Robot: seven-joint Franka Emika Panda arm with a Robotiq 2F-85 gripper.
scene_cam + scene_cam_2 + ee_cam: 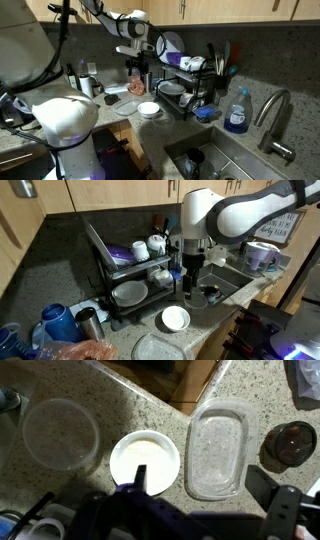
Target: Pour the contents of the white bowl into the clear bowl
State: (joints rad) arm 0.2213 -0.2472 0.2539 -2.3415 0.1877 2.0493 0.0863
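Note:
In the wrist view the white bowl sits on the speckled counter with something pale inside. The clear bowl stands to its left, apart from it and looking empty. My gripper hangs open above the counter and holds nothing. One finger shows over the white bowl's near rim, and the second finger is further right, past a flat clear tray. Both exterior views show the gripper well above the white bowl.
A dark round lid or cup lies right of the tray. A black dish rack holds plates and mugs. The sink, faucet and blue soap bottle are beyond. The counter edge runs just behind the bowls.

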